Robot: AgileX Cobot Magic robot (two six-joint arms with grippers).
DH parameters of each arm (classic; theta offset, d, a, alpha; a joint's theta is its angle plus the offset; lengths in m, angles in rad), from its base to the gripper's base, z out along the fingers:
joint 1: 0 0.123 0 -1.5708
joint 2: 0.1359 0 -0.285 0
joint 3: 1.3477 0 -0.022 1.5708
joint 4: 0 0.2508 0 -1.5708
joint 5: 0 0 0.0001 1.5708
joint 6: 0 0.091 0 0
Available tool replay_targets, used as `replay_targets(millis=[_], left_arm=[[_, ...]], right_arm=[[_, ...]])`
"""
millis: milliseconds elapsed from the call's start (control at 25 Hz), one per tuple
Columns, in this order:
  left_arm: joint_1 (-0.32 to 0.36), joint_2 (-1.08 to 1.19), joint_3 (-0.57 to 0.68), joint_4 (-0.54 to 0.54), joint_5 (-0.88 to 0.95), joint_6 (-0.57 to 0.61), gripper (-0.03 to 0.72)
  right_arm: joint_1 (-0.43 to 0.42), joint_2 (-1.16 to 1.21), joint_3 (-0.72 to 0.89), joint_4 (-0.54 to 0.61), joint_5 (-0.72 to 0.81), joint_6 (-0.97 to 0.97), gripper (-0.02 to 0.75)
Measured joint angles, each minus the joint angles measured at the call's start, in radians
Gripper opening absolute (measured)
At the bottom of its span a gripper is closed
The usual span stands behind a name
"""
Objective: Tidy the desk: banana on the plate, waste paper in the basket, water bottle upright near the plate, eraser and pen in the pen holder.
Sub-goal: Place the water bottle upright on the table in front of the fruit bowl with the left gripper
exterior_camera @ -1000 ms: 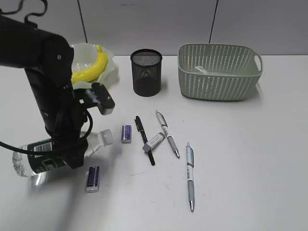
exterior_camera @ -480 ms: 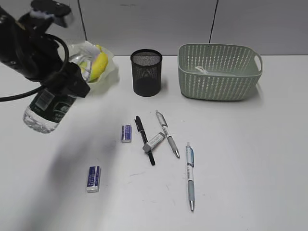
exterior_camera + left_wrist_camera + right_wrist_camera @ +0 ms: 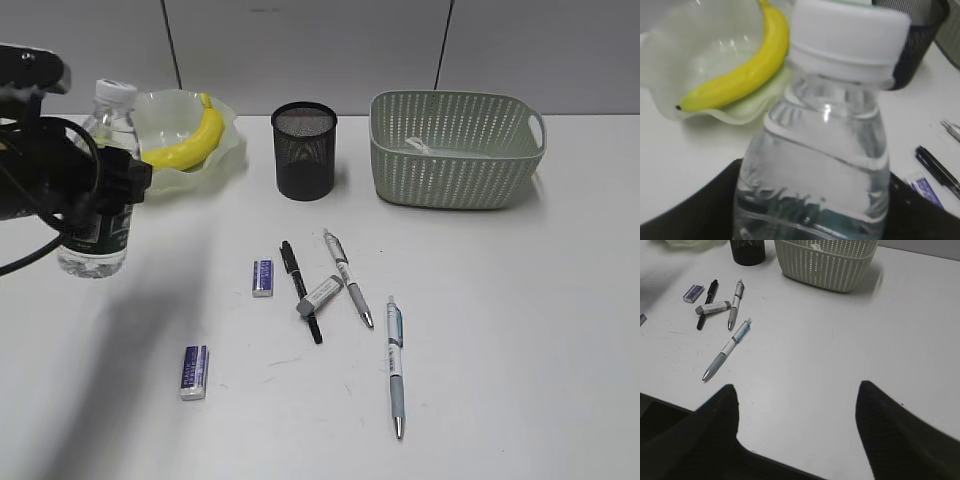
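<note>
Your left hand (image 3: 100,200) is clamped around the water bottle (image 3: 100,190), upright just beside the plate (image 3: 228,150), though you can't quite tell whether its base touches the worktop (image 3: 500,300). The banana (image 3: 190,140) is on the plate. Something white, probably the waste paper (image 3: 420,146), lies in the basket (image 3: 455,150). Pens (image 3: 395,365) and erasers (image 3: 193,371) are not yet in the pen holder (image 3: 304,150). Your right hand (image 3: 797,405) hangs spread and empty.

A pale grey panelled wall (image 3: 300,50) spans the 12 o'clock edge. Two dark seams (image 3: 441,45) cross it, at 11 and 1 o'clock.
</note>
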Motion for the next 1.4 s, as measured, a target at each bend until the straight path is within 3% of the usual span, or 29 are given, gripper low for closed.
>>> replay_targets(millis=[200,440,840,1120,1400], left_arm=[[-0.044,0.018,0.062,0.039,-0.245,-0.143,0.514],[-0.044,0.165,0.062,0.352,-0.552,-0.401,0.514],[-0.036,0.332,0.065,0.443,-0.754,-0.442,0.514],[0.031,0.428,0.068,0.453,-0.85,-0.6,0.514],[0.036,0.504,0.068,0.588,-0.919,-0.624,0.514]], right_arm=[[0.0,0.0,0.0,0.0,0.0,0.0,0.573],[0.0,0.0,0.0,0.0,0.001,0.0,0.573],[0.0,0.0,0.0,-0.001,0.0,0.0,0.573],[0.0,0.0,0.0,-0.002,0.0,0.0,0.573],[0.0,0.0,0.0,-0.003,0.0,0.0,0.573]])
